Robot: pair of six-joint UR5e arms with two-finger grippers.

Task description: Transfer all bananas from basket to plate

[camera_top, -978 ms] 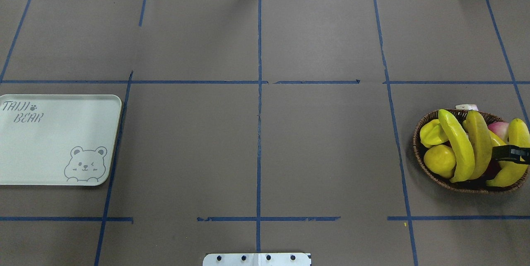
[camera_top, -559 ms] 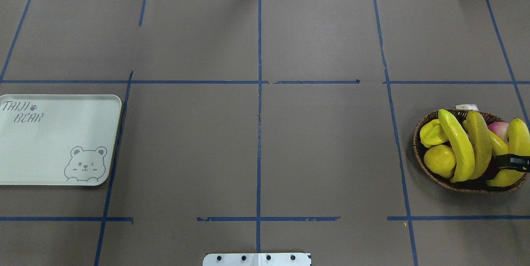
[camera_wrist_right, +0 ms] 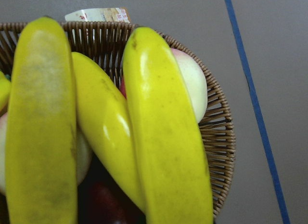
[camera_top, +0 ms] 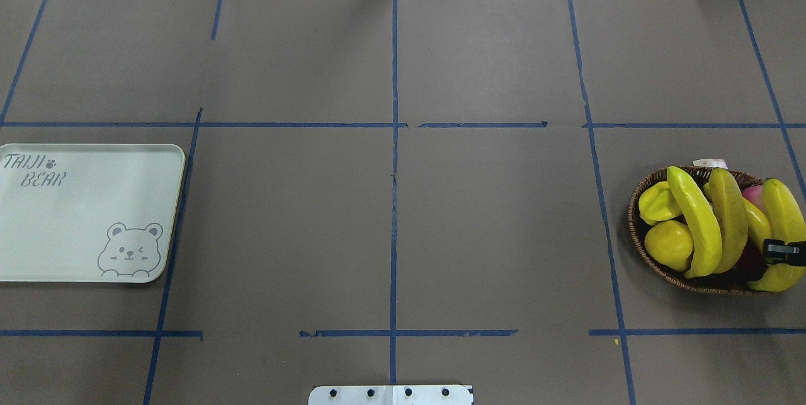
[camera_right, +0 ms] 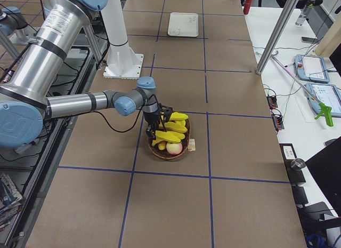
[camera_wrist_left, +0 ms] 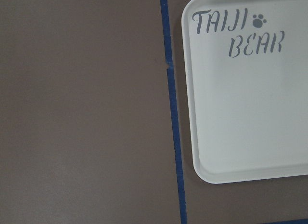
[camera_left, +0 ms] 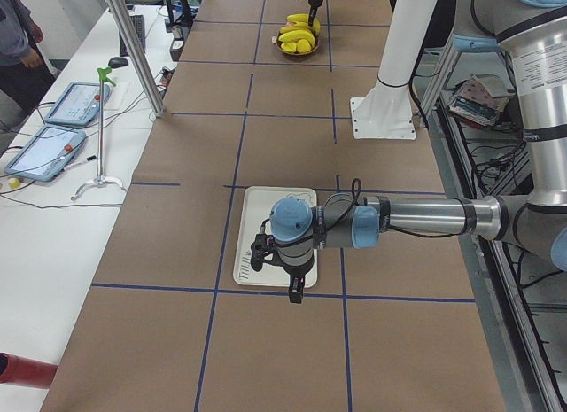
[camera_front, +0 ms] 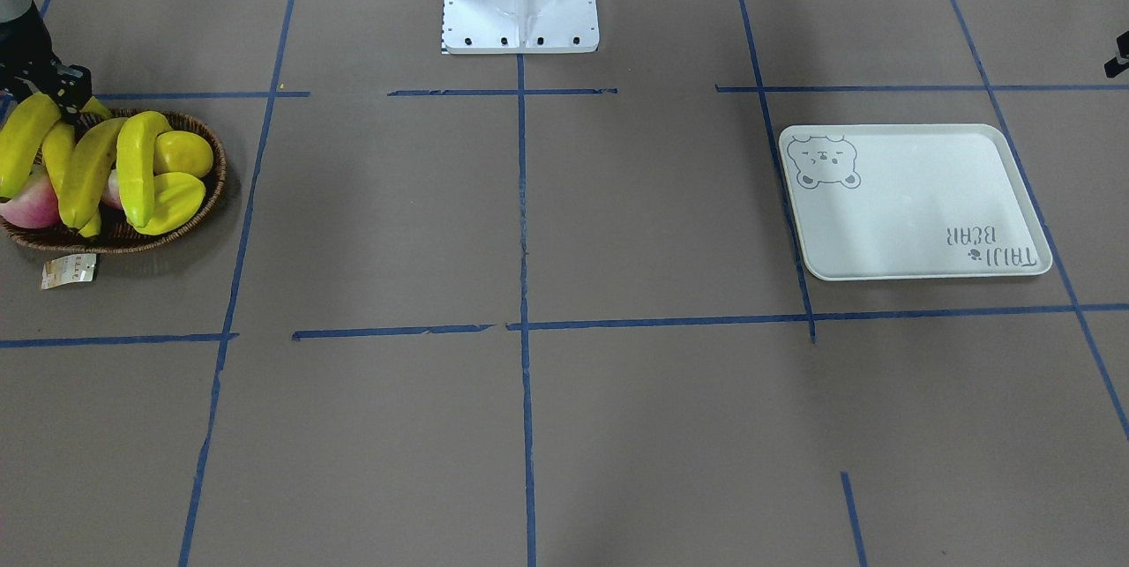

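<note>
Four yellow bananas lie in the dark wicker basket [camera_top: 635, 238] at the table's right. Two of them [camera_top: 696, 222] [camera_top: 730, 216] cross its middle, and a third [camera_top: 759, 223] is partly hidden. My right gripper [camera_top: 784, 252] is closing across the lower half of the rightmost banana [camera_top: 784, 210]. That banana shows in the right wrist view [camera_wrist_right: 163, 137]. The front view shows it tilted up over the basket rim [camera_front: 25, 144]. The off-white bear plate [camera_top: 82, 216] is bare at the far left. My left gripper [camera_left: 297, 292] hangs over the plate's edge; I cannot tell whether it is open or shut.
The basket also holds a ridged starfruit [camera_top: 658, 202], a round yellow fruit [camera_top: 669, 244] and a pink peach [camera_top: 752, 194]. A paper tag [camera_top: 708, 164] lies by its far rim. The robot base plate [camera_top: 390, 394] sits at the near edge. Blue tape lines cross the brown table.
The right gripper's black fingers have slid toward the near end of the rightmost banana. The banana's far end has swung left, over the peach.
</note>
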